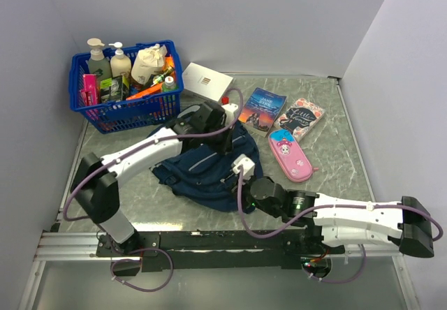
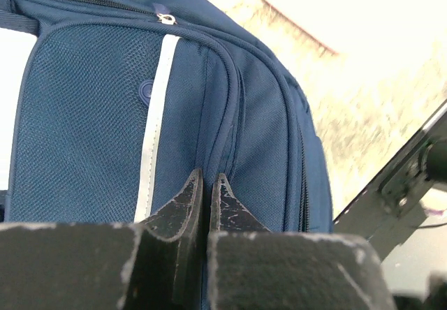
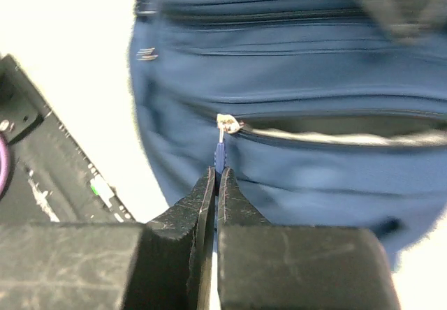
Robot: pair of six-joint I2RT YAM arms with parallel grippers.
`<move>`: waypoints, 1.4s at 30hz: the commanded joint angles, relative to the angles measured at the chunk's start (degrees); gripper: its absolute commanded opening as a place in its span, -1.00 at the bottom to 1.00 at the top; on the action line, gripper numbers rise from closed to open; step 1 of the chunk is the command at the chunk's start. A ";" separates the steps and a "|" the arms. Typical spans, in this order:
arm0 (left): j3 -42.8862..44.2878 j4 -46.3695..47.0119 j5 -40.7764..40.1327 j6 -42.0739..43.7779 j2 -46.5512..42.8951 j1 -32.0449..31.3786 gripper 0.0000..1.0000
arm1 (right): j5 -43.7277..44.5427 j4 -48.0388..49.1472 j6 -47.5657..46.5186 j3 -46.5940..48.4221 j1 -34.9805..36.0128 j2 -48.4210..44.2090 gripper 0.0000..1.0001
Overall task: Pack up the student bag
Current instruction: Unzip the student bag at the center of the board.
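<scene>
The student bag (image 1: 199, 170), navy fabric with a pale stripe (image 2: 155, 128), lies slumped in the middle of the table. My left gripper (image 2: 207, 179) is shut, its tips pinching a fabric ridge between two of the bag's pockets; from above it (image 1: 227, 144) sits on the bag's far side. My right gripper (image 3: 218, 174) is shut on the small blue zipper pull (image 3: 221, 158) of a front pocket. To the right of the slider (image 3: 228, 123) the zipper gapes open. In the top view the right gripper (image 1: 242, 182) is at the bag's near right edge.
A blue plastic basket (image 1: 124, 118) holding bottles stands at the back left. Behind the bag are a white box (image 1: 207, 81), a dark book (image 1: 262, 109) and a patterned notebook (image 1: 299, 119). A pink pencil case (image 1: 290, 155) lies right of the bag.
</scene>
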 commanded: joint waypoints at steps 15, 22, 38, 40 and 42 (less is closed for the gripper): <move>15.67 0.61 -0.40 -4.06 7.34 4.65 -0.98 | -13.18 3.98 -10.30 17.34 4.19 20.57 -1.00; 8.83 0.96 2.06 -0.29 3.65 5.44 -0.98 | -12.39 6.26 -7.51 17.37 1.82 19.64 -0.85; -2.52 0.79 4.34 12.63 -5.67 8.08 -0.98 | -5.38 -8.75 9.90 5.32 -36.64 -9.55 0.74; -4.63 0.96 4.43 13.69 -6.46 7.99 -0.98 | -4.66 -11.82 14.11 5.75 -47.72 -7.29 0.76; -6.56 1.58 3.65 13.78 -6.81 8.08 -0.98 | -7.02 -15.08 17.71 6.28 -55.10 -4.38 0.77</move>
